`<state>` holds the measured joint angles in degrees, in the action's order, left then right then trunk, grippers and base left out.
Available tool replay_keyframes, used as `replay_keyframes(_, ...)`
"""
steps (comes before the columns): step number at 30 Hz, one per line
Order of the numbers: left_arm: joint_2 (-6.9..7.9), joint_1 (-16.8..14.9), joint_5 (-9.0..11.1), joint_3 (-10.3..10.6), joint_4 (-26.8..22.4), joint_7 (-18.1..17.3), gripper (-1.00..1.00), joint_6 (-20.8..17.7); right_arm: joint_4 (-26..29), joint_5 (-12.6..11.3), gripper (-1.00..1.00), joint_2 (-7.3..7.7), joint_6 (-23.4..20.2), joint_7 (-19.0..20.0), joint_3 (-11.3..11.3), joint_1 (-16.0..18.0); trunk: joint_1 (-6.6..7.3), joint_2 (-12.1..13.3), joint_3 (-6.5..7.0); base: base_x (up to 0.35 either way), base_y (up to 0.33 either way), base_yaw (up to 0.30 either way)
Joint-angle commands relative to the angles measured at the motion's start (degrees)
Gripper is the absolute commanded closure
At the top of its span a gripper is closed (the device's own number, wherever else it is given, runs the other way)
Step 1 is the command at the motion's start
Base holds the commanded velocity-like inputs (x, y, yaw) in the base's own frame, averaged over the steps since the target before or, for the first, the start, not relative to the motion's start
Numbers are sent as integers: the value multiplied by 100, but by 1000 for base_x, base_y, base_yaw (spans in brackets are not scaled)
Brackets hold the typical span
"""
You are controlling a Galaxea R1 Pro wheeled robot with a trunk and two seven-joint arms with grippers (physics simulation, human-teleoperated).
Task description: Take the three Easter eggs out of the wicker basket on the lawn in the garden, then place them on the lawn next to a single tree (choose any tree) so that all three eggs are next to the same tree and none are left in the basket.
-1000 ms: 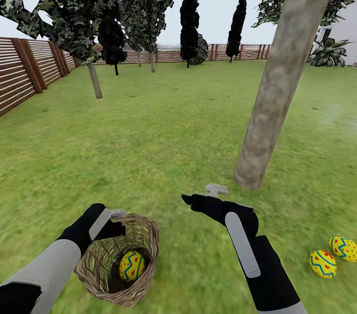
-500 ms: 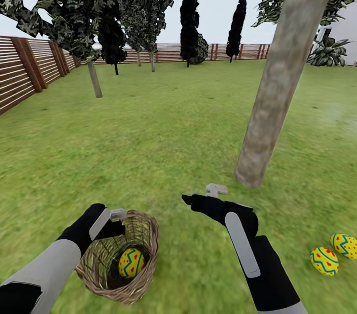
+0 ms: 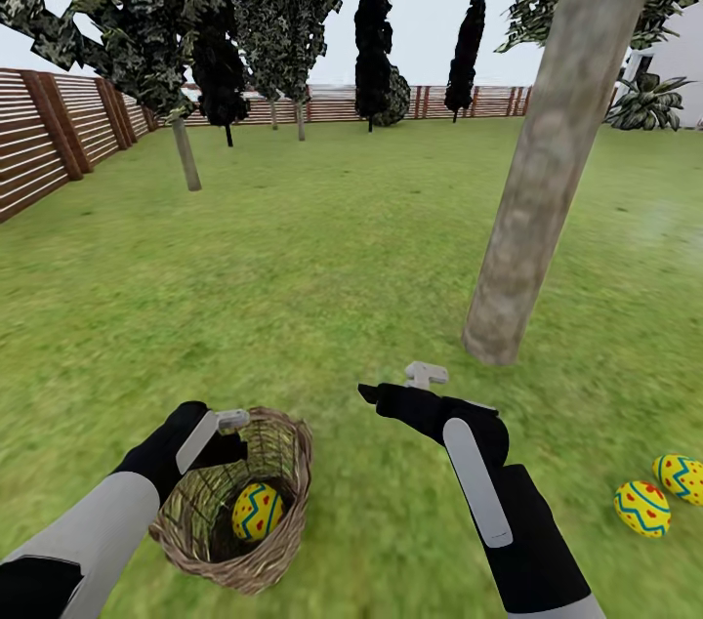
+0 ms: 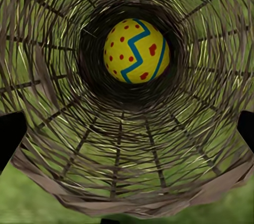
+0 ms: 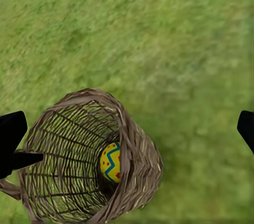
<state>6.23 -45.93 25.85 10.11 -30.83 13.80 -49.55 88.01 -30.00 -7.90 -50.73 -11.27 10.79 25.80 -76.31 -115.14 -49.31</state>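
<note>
Basket (image 3: 239,512) holds one egg (image 3: 257,511); left end effector (image 3: 223,426) is open over it, right (image 3: 395,387) open, empty

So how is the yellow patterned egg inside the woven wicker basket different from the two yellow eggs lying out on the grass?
The yellow zigzag egg in the basket sits deep inside the tan wicker basket, beside the left gripper; the two yellow eggs on the grass lie in the open on the green lawn, to the right of the thick grey-brown tree trunk. It is alone; they lie side by side. All share blue zigzags and red marks.
</note>
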Motion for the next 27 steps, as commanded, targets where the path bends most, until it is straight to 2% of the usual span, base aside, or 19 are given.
replay_keyframes(1, 9, -3, 61, 47, -9, 44, -100, -2, 6, -59, -100, -1, -16, -59, 2, 4, -22, -44, -24, 0, 0, 0)
replay_keyframes(13, 5, -3, 61, 70, -4, 43, -100, 222, 6, -62, -100, 0, -16, -59, 2, 4, -285, -525, -239, 0, 0, 0)
replay_keyframes(27, 2, -3, 61, 72, -5, 43, -100, 261, 6, -37, -100, -1, -16, -60, 2, 4, -593, -1087, -491, 0, 0, 0)
